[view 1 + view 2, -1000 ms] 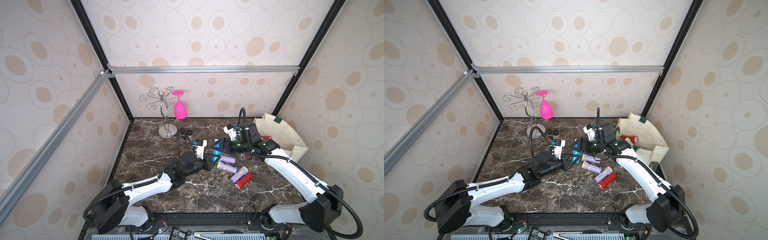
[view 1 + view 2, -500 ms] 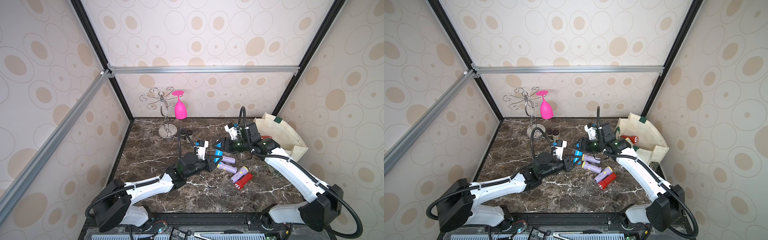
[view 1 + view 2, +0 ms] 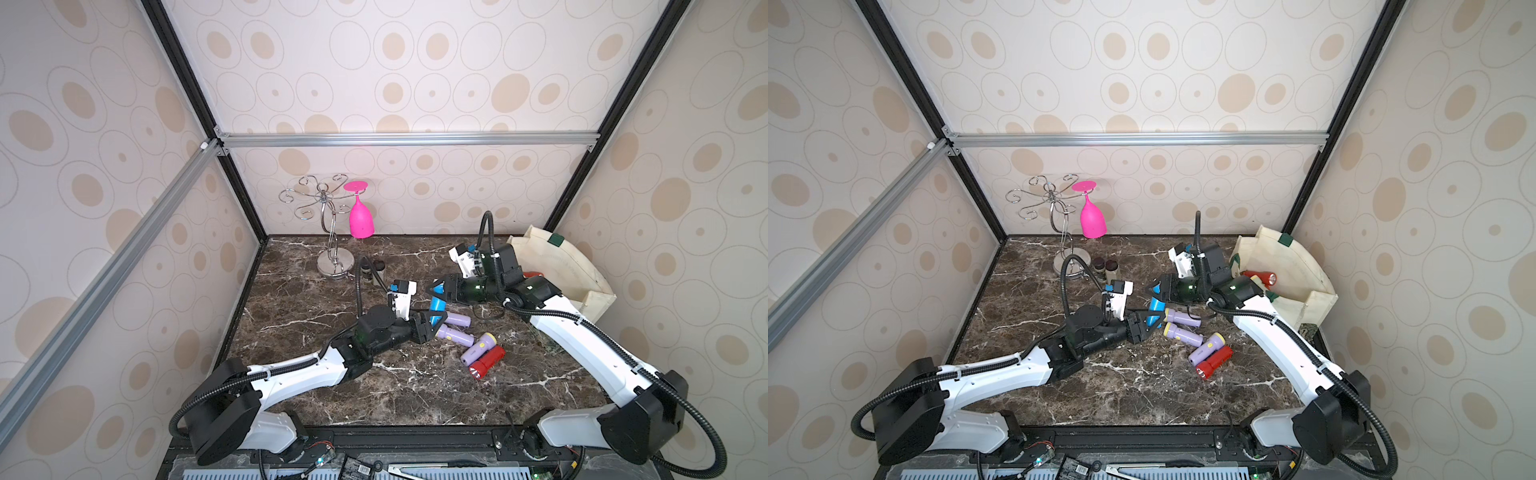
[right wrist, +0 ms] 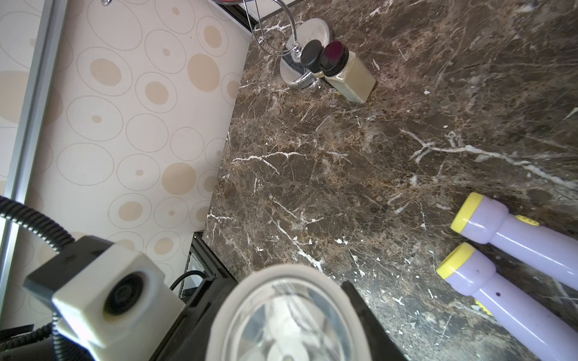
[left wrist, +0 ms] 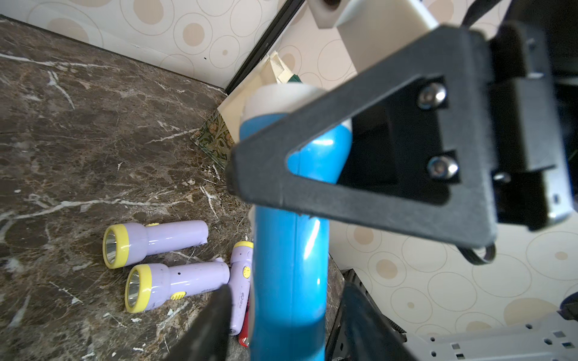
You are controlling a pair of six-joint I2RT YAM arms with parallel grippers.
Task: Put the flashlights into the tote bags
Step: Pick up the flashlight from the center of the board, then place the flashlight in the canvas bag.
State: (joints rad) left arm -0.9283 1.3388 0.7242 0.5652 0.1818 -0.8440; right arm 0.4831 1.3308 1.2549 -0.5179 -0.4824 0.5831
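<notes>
A blue flashlight [image 3: 437, 306] [image 3: 1157, 306] hangs above the marble between my two grippers. My right gripper [image 3: 436, 291] [image 4: 281, 315] is shut on its pale wide head [image 4: 287, 312]. My left gripper [image 3: 432, 322] [image 5: 286, 312] is open round its blue body [image 5: 291, 265], with a gap on each side. Three lilac flashlights [image 3: 457, 319] [image 3: 456, 335] [image 3: 478, 349] and a red one [image 3: 488, 361] lie on the table just right of the grippers. The cream tote bag [image 3: 557, 266] [image 3: 1291, 257] stands at the back right with a red flashlight [image 3: 1260, 277] inside.
A chrome glass rack [image 3: 332, 232] with a pink glass [image 3: 360, 216] stands at the back. Two dark-capped jars [image 3: 372, 270] [image 4: 344, 72] sit by its base. A green patterned tile [image 5: 215, 137] lies next to the bag.
My left gripper carried the blue flashlight a little toward the right gripper, then opened. My right gripper closed on the flashlight's head.
</notes>
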